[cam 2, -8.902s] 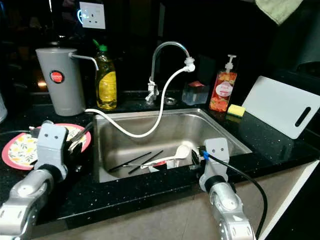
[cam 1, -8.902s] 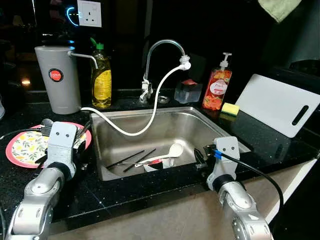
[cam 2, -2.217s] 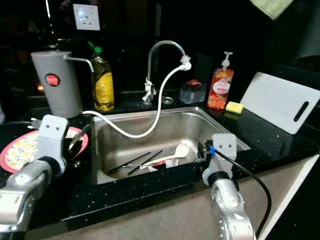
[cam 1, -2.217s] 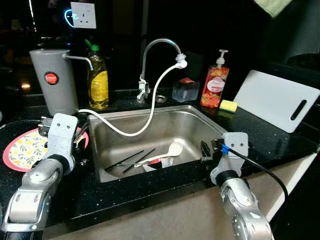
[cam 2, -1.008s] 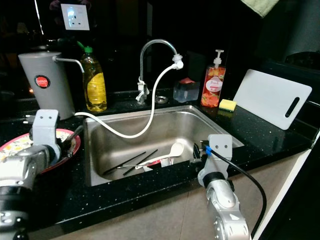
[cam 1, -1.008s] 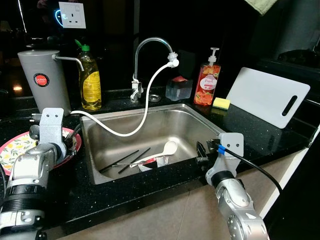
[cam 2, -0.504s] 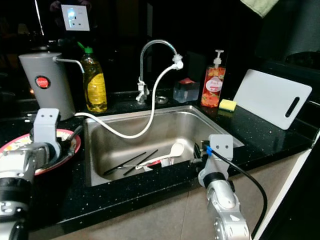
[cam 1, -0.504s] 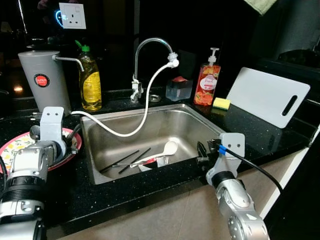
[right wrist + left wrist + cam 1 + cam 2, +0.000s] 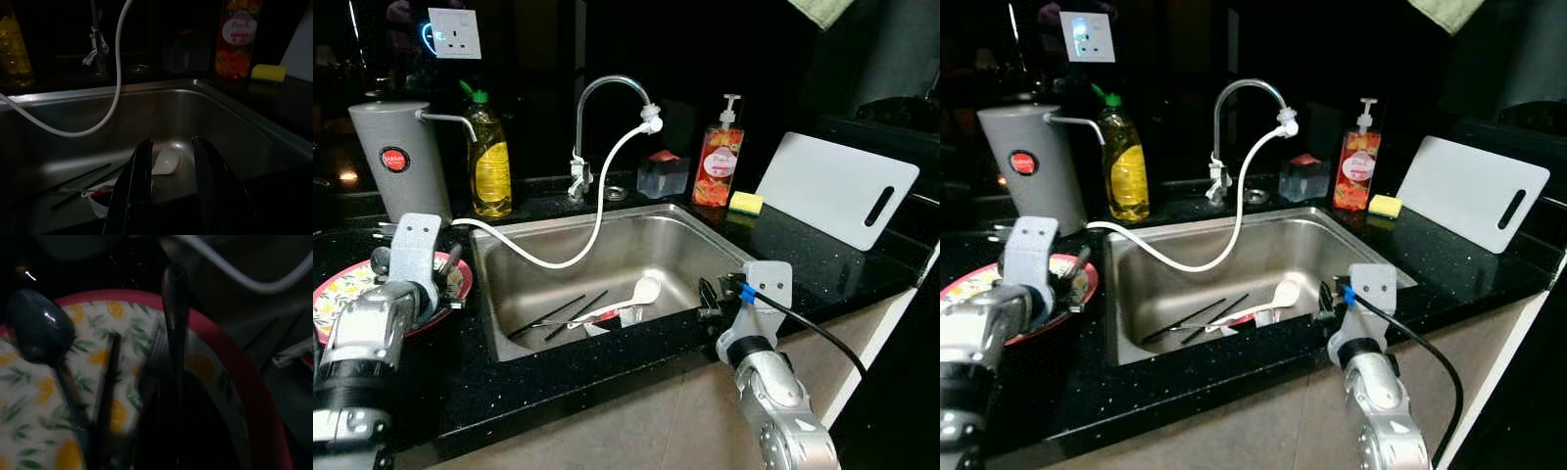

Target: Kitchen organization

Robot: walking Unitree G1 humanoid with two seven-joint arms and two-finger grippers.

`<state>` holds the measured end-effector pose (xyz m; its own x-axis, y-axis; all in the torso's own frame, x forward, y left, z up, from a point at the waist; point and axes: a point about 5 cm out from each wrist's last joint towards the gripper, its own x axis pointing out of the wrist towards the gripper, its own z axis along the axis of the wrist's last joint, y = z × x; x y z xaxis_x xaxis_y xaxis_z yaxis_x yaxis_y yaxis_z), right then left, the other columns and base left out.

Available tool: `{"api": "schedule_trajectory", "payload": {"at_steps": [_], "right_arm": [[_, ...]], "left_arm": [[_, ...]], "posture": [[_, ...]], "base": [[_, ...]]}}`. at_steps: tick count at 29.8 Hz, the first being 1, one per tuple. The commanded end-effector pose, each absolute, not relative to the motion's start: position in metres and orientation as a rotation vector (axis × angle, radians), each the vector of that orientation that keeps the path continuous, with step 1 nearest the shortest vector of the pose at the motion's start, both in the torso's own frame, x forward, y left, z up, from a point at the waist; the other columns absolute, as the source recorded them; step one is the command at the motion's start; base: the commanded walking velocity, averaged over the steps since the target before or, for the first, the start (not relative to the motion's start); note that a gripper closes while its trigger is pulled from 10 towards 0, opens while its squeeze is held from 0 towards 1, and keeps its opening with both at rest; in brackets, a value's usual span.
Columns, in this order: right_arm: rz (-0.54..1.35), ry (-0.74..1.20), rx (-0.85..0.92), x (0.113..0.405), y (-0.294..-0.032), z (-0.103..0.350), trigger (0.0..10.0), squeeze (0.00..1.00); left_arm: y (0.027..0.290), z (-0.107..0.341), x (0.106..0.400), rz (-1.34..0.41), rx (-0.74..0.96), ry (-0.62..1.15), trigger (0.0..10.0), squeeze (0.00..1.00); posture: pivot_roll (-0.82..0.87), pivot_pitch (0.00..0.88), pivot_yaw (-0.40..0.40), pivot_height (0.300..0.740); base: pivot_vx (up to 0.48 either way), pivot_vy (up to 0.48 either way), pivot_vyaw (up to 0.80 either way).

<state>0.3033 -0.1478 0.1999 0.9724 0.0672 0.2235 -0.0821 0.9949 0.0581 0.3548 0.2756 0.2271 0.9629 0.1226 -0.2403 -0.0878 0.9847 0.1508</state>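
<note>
In the middle of the head views a stainless steel sink (image 9: 705,245) holds a white ceramic spoon (image 9: 631,297), thin black chopsticks (image 9: 570,313) and a small red-and-white scrap beside them. The right claw (image 9: 171,181) hangs at the sink's near right rim with its two black fingers apart and nothing between them. The white spoon lies ahead of it and lower down, bowl toward the claw and handle running away to the frame's lower left, so the right arm looks nearer for that pick.

At the left edge, the left claw (image 9: 1065,277) sits over a pink-rimmed plate with a lemon print (image 9: 215,357). Its wrist view shows a dark spoon (image 9: 39,330) and dark sticks on the plate, close against the fingers, which the head views leave in shadow; whether the left claw clamps them I cannot tell.
</note>
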Motion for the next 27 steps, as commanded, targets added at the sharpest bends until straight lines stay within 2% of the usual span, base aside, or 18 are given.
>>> {"api": "schedule_trajectory", "payload": {"at_steps": [1,5,10,12,13,14,15,17,18,21,22,27], "right_arm": [[0.080,-0.212,0.070,0.305,-0.149,0.200,10.0,0.00],[0.085,-0.226,0.076,0.308,-0.150,0.207,10.0,0.00],[0.137,-0.250,0.110,0.309,-0.146,0.219,10.0,0.00],[0.213,-0.272,0.208,0.307,-0.141,0.232,10.0,0.00],[0.213,-0.272,0.208,0.307,-0.141,0.232,10.0,0.00],[0.260,-0.291,0.287,0.305,-0.138,0.242,10.0,0.00],[0.260,-0.291,0.287,0.305,-0.138,0.242,10.0,0.00],[0.367,-0.325,0.425,0.300,-0.132,0.258,10.0,0.00],[0.367,-0.325,0.425,0.300,-0.132,0.258,10.0,0.00],[0.558,-0.330,0.586,0.292,-0.122,0.271,10.0,0.00],[0.558,-0.330,0.586,0.292,-0.122,0.271,10.0,0.00],[0.669,-0.319,0.754,0.289,-0.112,0.277,10.0,0.00]], "left_arm": [[0.271,0.248,0.352,0.095,0.159,0.102,10.0,0.00],[0.247,0.279,0.340,-0.036,0.184,-0.136,10.0,0.00],[0.228,0.285,0.328,-0.189,0.191,-0.221,10.0,0.00],[0.211,0.283,0.317,-0.315,0.217,-0.256,10.0,0.00],[0.211,0.283,0.317,-0.315,0.217,-0.256,10.0,0.00],[0.200,0.280,0.309,-0.406,0.232,-0.260,10.0,0.00],[0.200,0.280,0.309,-0.406,0.232,-0.260,10.0,0.00],[0.182,0.276,0.298,-0.561,0.251,-0.268,10.0,0.00],[0.182,0.276,0.298,-0.561,0.251,-0.268,10.0,0.00],[0.154,0.278,0.284,-0.741,0.211,-0.313,10.0,0.00],[0.154,0.278,0.284,-0.741,0.211,-0.313,10.0,0.00],[0.117,0.274,0.272,-0.905,0.191,-0.333,10.0,0.00]], "posture": [[-0.05,0.000,-0.059,0.740],[-0.05,0.000,-0.080,0.740],[-0.05,0.000,-0.081,0.740],[-0.05,0.000,-0.080,0.740],[-0.05,0.000,-0.080,0.740],[-0.05,0.000,-0.077,0.740],[-0.05,0.000,-0.077,0.740],[-0.06,0.000,-0.076,0.740],[-0.06,0.000,-0.076,0.740],[-0.06,0.000,-0.087,0.740],[-0.06,0.000,-0.087,0.740],[-0.07,0.000,-0.080,0.740]], "base": [[0.000,0.000,0.00],[0.000,0.000,0.00],[0.000,0.000,0.00],[0.000,0.000,0.00],[0.000,0.000,0.00],[0.000,0.000,0.00],[0.000,0.000,0.00],[0.000,0.000,0.00],[0.000,0.000,0.00],[0.000,0.000,0.00],[0.000,0.000,0.00],[0.000,0.000,0.00]]}}
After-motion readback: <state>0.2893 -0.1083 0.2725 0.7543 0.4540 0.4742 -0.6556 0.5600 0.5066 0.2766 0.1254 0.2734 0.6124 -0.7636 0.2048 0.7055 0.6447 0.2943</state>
